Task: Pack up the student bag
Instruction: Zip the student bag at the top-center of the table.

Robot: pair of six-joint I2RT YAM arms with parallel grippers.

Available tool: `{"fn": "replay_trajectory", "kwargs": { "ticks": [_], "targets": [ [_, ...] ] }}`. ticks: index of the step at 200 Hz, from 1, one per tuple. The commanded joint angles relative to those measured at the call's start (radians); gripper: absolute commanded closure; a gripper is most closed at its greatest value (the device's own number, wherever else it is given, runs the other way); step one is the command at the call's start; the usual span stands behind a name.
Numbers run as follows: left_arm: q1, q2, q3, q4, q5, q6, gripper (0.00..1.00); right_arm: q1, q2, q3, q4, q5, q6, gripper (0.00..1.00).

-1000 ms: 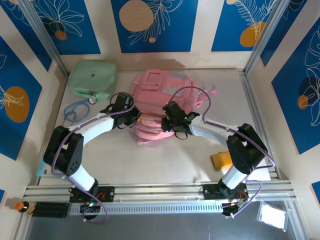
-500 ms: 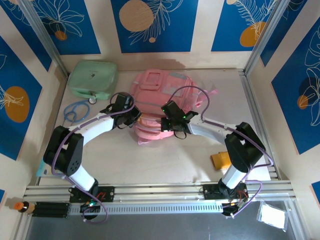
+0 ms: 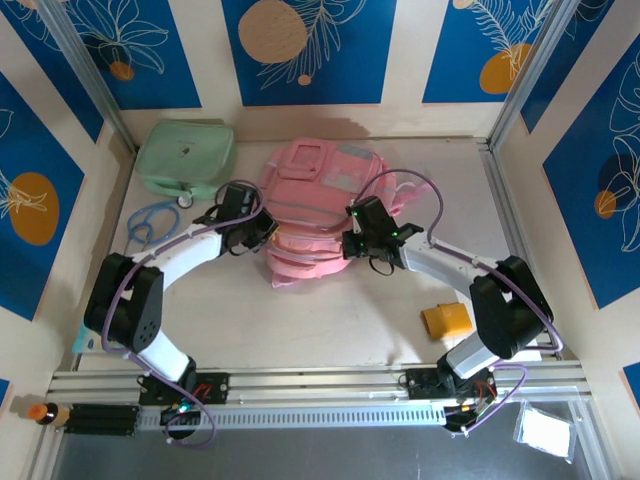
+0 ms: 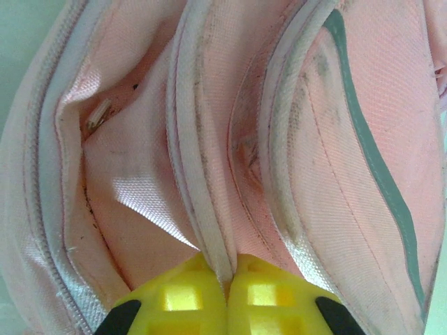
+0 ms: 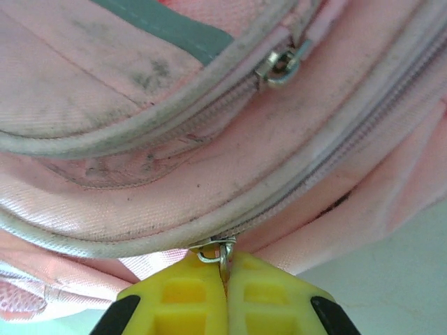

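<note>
Right gripper (image 5: 225, 271) now nearer the table's (image 3: 330, 310) right edge, clamped on a zipper pull (image 5: 222, 250), left gripper (image 4: 227, 279) pinching student bag (image 3: 318, 185) piping, elbows bowed outward.

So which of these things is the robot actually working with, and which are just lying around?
In the job: pink student bag; its zip pull, pinched by the right gripper; left gripper, pinching a bag seam.

Lying about for now: mint-green case; blue looped cord; orange block; white packet.
</note>
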Motion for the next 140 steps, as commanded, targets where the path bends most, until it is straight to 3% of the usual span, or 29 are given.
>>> {"fn": "replay_trajectory", "kwargs": {
  "ticks": [1,16,52,88,140],
  "targets": [
    [0.060,-0.047,0.020,-0.081,-0.058,0.107,0.73,0.001,0.055,0.101,-0.056,-0.050,-0.083,1.00],
    [0.079,-0.065,0.017,-0.118,-0.062,0.145,0.63,0.043,0.099,0.167,-0.076,-0.071,-0.104,1.00],
    [0.104,-0.136,-0.011,-0.161,-0.024,0.144,0.54,0.116,0.176,0.266,-0.064,-0.148,-0.112,1.00],
    [0.101,-0.175,-0.077,-0.046,0.090,0.030,0.52,0.171,0.223,0.328,-0.054,-0.210,-0.114,1.00],
    [0.067,-0.080,-0.067,0.049,0.173,-0.029,0.54,0.200,0.235,0.341,-0.045,-0.263,-0.110,1.00]
  ]
}}
